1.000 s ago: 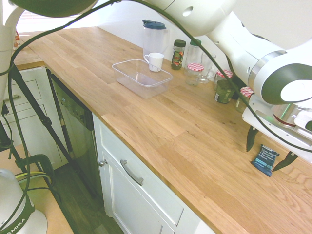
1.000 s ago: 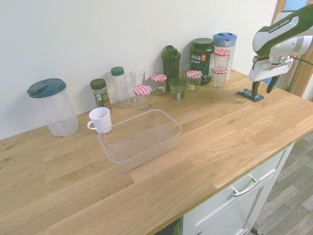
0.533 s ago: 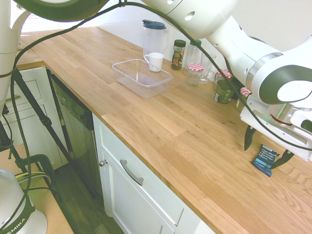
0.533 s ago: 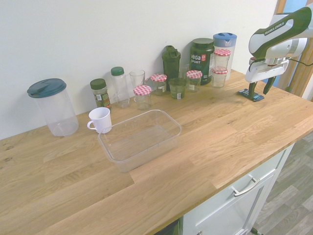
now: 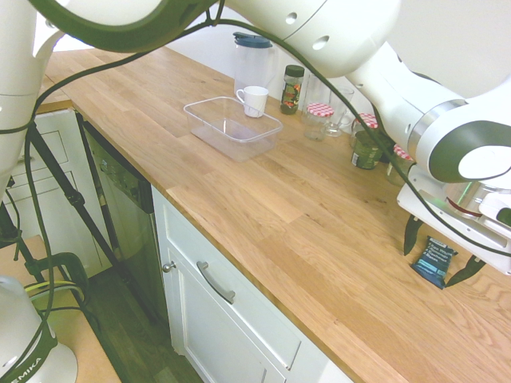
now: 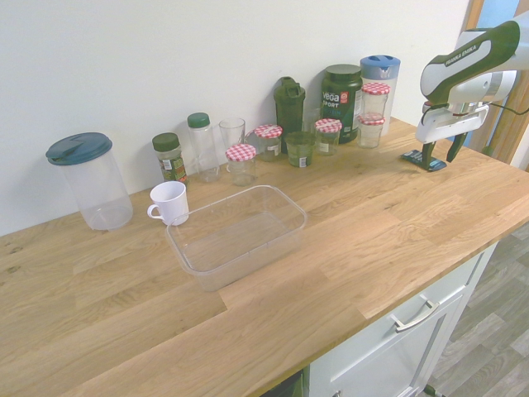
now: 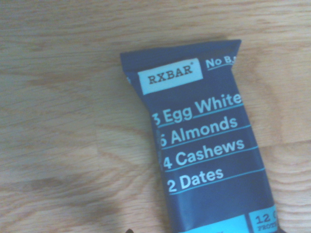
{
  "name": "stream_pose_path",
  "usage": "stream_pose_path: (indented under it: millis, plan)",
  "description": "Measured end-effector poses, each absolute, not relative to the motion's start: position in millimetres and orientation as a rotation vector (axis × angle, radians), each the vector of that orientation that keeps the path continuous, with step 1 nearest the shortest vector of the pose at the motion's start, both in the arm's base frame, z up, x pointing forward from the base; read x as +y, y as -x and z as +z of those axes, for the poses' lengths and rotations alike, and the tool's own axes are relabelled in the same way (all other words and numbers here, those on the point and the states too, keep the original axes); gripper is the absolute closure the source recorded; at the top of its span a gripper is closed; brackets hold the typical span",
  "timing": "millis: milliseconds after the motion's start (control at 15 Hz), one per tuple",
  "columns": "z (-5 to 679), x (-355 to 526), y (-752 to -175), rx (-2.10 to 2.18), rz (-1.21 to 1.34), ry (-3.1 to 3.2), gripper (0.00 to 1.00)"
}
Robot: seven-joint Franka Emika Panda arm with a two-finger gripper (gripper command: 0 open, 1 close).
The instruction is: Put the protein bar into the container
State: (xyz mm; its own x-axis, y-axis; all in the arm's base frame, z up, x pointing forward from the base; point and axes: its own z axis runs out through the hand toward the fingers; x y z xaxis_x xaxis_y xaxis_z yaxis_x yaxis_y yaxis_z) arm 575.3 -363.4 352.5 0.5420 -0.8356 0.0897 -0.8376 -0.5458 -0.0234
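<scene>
Tool spread over the bar, container empty.

I see the clear container [image 6: 236, 236] with nothing in it, beside the white mug [image 6: 169, 202], well apart from the protein bar [image 5: 434, 261] lying flat on the desk [image 5: 303, 223]. My tool [image 5: 439, 255] stands released, fingers either side of it. Only the wrist view shows the RXBAR print.
</scene>
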Motion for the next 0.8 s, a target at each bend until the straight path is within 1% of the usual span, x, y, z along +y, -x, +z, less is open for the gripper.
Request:
stream_pose_path:
  millis: [800]
  plan:
    - [348, -366, -604, -1.460, 0.180, -2.757, 0.00]
